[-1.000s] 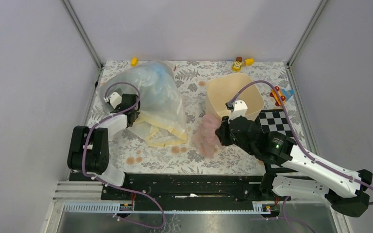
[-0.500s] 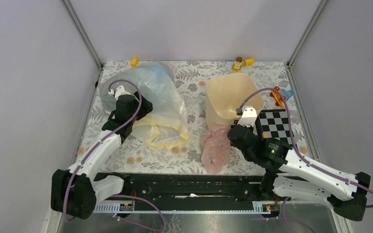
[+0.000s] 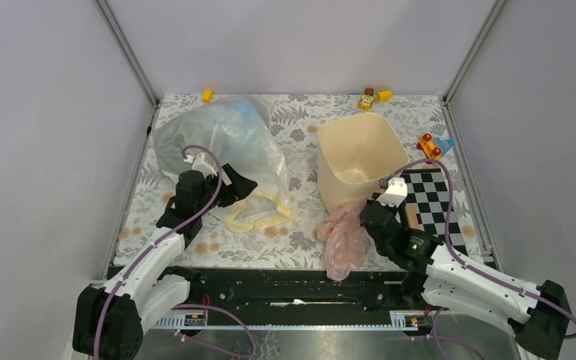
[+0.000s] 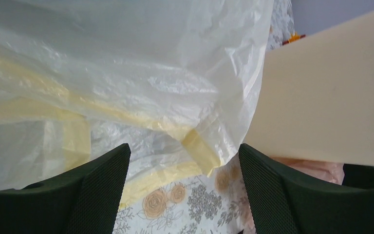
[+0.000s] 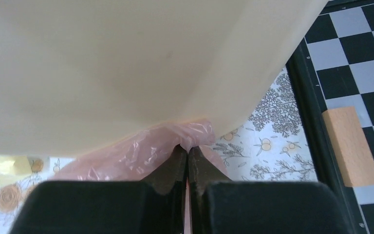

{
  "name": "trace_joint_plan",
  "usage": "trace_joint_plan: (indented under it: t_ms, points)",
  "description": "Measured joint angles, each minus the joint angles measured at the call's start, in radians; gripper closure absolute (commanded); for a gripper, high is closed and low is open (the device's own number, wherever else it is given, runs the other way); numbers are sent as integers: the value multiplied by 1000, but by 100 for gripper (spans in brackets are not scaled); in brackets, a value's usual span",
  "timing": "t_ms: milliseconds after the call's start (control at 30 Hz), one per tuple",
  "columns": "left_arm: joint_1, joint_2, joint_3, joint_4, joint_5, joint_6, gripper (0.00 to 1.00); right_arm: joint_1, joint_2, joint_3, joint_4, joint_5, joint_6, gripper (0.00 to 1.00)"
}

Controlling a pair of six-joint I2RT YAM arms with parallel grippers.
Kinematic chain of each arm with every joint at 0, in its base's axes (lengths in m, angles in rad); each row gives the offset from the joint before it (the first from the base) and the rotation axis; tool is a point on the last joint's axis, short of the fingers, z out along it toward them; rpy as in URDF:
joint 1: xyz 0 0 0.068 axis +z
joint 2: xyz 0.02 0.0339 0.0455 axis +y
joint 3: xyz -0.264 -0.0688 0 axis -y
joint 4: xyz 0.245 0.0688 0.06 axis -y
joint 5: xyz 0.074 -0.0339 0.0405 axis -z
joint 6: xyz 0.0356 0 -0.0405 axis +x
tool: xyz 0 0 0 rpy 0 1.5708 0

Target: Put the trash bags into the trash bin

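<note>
The cream-beige trash bin (image 3: 360, 146) stands upright at the back right; its outer wall (image 5: 126, 58) fills the right wrist view. A pale pink trash bag (image 3: 343, 238) hangs crumpled by the bin's near wall, and my right gripper (image 3: 363, 214) is shut on its top edge (image 5: 195, 134). A bluish-clear bag (image 3: 217, 135) with a pale yellow band along its rim lies in a heap on the left. My left gripper (image 3: 241, 187) is open at the heap's near right edge. Its fingers (image 4: 102, 180) straddle the clear bag's edge (image 4: 199, 151) without touching it.
The floral cloth (image 3: 300, 135) covers the table. A checkerboard (image 3: 436, 201) with a wooden block (image 5: 349, 146) lies right of the bin. Small toys sit along the back edge (image 3: 367, 99), a yellow block (image 3: 207, 95) at back left, and a red-and-blue toy (image 3: 432, 145) at the right.
My left gripper has opened, let go of the bag heap and shifted right and nearer. The right arm moved down and to the right, pulling the pink bag along.
</note>
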Motion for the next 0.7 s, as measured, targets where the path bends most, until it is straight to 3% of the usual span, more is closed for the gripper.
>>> trace_joint_plan:
  t_ms: [200, 433, 700]
  points:
    - [0, 19, -37, 56, 74, 0, 13, -102, 62, -70, 226, -84, -48, 100]
    - [0, 20, -40, 74, 104, 18, 11, -220, 314, -34, 473, -220, -70, 100]
    - [0, 31, -39, 66, 131, 46, 10, -353, 676, 190, 643, -449, -80, 100]
